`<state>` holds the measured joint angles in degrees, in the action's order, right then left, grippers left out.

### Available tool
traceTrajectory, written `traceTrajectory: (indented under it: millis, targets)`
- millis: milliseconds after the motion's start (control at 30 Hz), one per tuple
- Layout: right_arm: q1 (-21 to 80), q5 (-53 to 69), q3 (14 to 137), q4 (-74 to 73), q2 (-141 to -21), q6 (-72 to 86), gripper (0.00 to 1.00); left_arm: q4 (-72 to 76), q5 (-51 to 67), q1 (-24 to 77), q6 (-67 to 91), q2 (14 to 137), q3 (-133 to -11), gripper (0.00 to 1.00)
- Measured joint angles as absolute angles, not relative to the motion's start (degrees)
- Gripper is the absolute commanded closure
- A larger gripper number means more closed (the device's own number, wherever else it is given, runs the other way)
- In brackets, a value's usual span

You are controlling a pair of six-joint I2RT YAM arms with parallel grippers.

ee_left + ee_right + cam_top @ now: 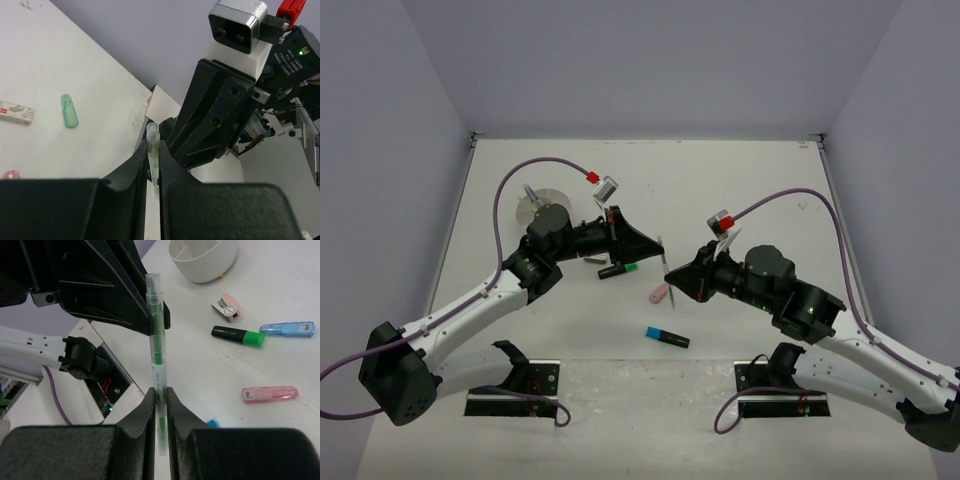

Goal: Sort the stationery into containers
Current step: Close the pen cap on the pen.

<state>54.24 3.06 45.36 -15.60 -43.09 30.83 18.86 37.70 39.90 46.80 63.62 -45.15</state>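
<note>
1. While both arms meet over the middle of the counter [750, 180], a thin pen [157, 340] with a clear barrel and green inside is held between them, off the surface.
2. The right gripper [160, 392] is closed tight on the lower part of the barrel. Its two black fingers press the pen from either side with no gap showing.
3. The left gripper [154, 165] is likewise clamped on the same pen, nearer the capped end. From the left wrist, the clear cap sticks out just past its fingertips.
4. From above, the pen bridges the gap between the two gripper tips, which face each other.
5. A white cup [202, 260] with ribbed walls stands on the counter at the far edge of the right wrist view. It is well apart from the pen.
6. A small pinkish stapler [227, 307] lies near the cup.
7. A black highlighter with a green end [237, 335] lies flat, its green end just beside a blue marker [287, 329].
8. A pink marker [270, 394] lies flat on its own, closer to the right gripper.
9. A black highlighter with a blue end [666, 337] lies on the counter between the two arm bases, nearer than the pink marker.
10. The left wrist view shows a mint marker [69, 110] on the counter, with a small white block with red print [16, 112] near it.
</note>
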Motion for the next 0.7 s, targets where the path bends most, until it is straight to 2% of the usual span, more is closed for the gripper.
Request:
traceTrajectory:
  millis: [67,433,567,700]
  targets:
    - [54.1,2.9,46.8,-16.5,-43.9,30.0,1.00,19.3,37.2,39.9,46.7,63.2,-45.1,0.95]
    - [53.2,8.2,48.2,-12.6,-47.3,25.7,1.00,19.6,35.7,39.9,44.8,60.8,-45.3,0.94]
    - [53.0,8.8,47.7,-10.9,-47.3,25.7,1.00,19.9,35.8,39.9,44.8,60.7,-45.6,0.86]
    - [52.9,8.7,47.2,-10.4,-47.1,25.6,1.00,19.8,35.8,39.9,44.4,60.7,-45.6,0.87]
